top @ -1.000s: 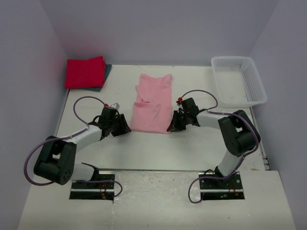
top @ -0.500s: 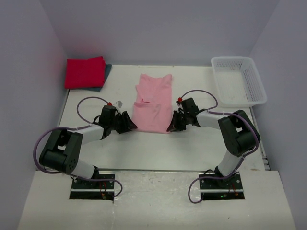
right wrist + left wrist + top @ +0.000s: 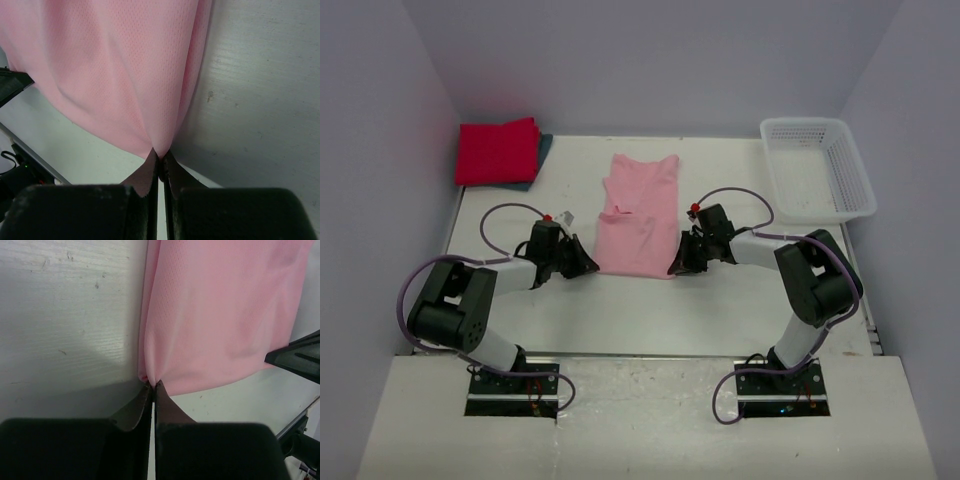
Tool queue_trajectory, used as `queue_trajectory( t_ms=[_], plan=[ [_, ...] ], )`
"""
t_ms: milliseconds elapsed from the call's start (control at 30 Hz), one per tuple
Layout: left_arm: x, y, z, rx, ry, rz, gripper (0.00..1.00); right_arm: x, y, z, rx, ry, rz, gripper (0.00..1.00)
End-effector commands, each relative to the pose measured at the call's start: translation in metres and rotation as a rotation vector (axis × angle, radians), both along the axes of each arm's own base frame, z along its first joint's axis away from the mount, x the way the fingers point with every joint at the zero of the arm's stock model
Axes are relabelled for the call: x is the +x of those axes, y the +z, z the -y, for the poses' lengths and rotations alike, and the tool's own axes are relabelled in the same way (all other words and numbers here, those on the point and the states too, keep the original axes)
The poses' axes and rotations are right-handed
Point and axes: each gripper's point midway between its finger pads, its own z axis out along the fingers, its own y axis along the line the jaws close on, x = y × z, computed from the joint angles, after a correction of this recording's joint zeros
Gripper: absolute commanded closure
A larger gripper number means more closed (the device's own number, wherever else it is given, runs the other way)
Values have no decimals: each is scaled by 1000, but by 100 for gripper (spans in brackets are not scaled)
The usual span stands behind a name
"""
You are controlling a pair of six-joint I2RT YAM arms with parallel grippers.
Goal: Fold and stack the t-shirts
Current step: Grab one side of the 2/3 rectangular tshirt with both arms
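The pale pink t-shirt (image 3: 638, 215) lies partly folded in the table's middle. My left gripper (image 3: 590, 266) is shut on its near left corner; in the left wrist view the jaws (image 3: 152, 386) pinch the pink cloth (image 3: 220, 315). My right gripper (image 3: 676, 268) is shut on its near right corner; the right wrist view shows the jaws (image 3: 160, 156) pinching the cloth (image 3: 125, 65). The folded crimson-red t-shirt (image 3: 497, 150) lies at the far left on the dark teal t-shirt (image 3: 542, 152), of which only an edge shows.
A white plastic mesh basket (image 3: 817, 165) stands at the far right corner. Purple walls close in the table on the left, back and right. Both arms' cables loop above the table near the shirt.
My left gripper has moved right to the pink shirt's near left corner and shut on it. The right gripper has stayed shut on the near right corner.
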Motion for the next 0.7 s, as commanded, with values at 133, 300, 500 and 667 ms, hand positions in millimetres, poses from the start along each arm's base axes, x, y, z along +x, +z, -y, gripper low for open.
queue_trajectory(
  t_ms=[133, 300, 500, 667],
  plan=[
    [-19, -13, -12, 52, -7, -28, 100, -4, -13, 14, -123, 2, 9, 100],
    [-42, 9, -2, 9, -25, 1, 100, -13, 8, 11, -176, 28, 77, 100],
    [-81, 47, 22, -31, -67, 59, 100, -43, 18, 15, -198, 48, 109, 100],
    [-116, 61, 34, -80, -83, 70, 100, -73, 16, 20, -211, 60, 113, 100]
  ],
)
